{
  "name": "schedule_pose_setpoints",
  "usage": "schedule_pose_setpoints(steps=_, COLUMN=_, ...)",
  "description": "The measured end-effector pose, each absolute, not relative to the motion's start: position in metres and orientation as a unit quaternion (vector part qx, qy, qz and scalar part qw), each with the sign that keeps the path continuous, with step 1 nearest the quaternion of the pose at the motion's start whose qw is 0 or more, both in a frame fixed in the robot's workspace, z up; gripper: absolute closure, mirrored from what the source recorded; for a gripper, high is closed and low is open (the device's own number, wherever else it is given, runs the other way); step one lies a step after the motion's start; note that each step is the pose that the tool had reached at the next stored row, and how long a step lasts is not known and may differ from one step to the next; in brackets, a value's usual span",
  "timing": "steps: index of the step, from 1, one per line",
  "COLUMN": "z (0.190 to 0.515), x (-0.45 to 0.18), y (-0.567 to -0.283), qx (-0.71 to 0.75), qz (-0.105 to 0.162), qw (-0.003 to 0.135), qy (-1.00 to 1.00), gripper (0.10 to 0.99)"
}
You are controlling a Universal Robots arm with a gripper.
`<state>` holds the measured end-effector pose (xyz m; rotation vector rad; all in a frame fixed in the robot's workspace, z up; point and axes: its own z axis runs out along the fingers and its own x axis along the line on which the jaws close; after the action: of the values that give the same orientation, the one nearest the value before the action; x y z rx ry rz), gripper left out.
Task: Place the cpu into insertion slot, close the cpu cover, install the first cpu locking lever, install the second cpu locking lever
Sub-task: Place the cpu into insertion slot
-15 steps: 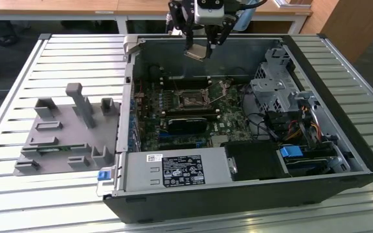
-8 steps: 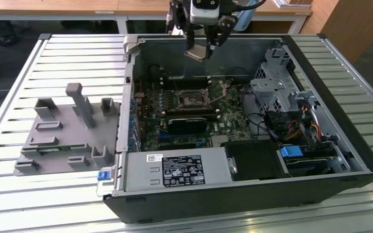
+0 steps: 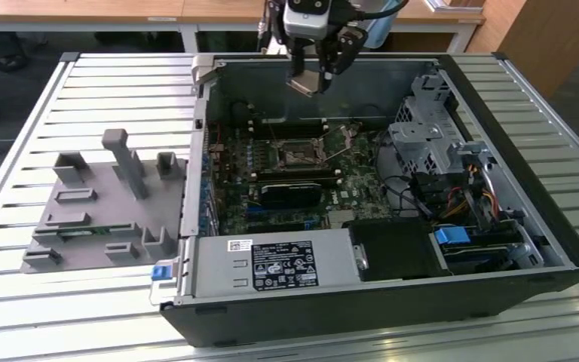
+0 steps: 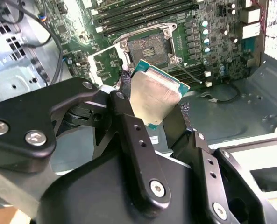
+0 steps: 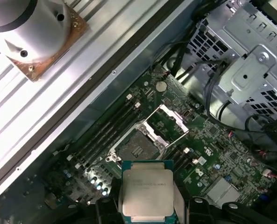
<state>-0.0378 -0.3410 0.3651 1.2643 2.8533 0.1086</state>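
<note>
My gripper (image 3: pixel 315 75) hangs above the inside of the open computer case, shut on the cpu (image 3: pixel 307 83). The cpu (image 4: pixel 153 97) is a flat silvery chip with a green edge, pinched between two black fingers (image 4: pixel 131 135); the first wrist view shows its metal top (image 5: pixel 147 189). Below, on the green motherboard, lies the insertion slot (image 3: pixel 298 155), a dark square socket (image 4: pixel 149 49) that stands uncovered (image 5: pixel 136 149). The cpu cover (image 5: pixel 170 122) is swung open beside the slot (image 4: pixel 101 65). The cpu is well above the slot, not touching it.
The black case (image 3: pixel 531 249) sits on a slatted metal table (image 3: pixel 108 83). A grey fixture block (image 3: pixel 103 204) lies at the exterior view's left. A metal drive cage (image 3: pixel 433 143) with cables, a power supply (image 3: pixel 269 264) and memory slots (image 4: pixel 143 14) surround the socket.
</note>
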Motion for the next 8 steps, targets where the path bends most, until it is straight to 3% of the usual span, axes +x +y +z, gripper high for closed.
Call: schedule_pose_setpoints(steps=8, z=0.3642, x=-0.0378, y=-0.341, qx=0.461, qz=0.034, qw=0.012, qy=0.887, gripper=0.561)
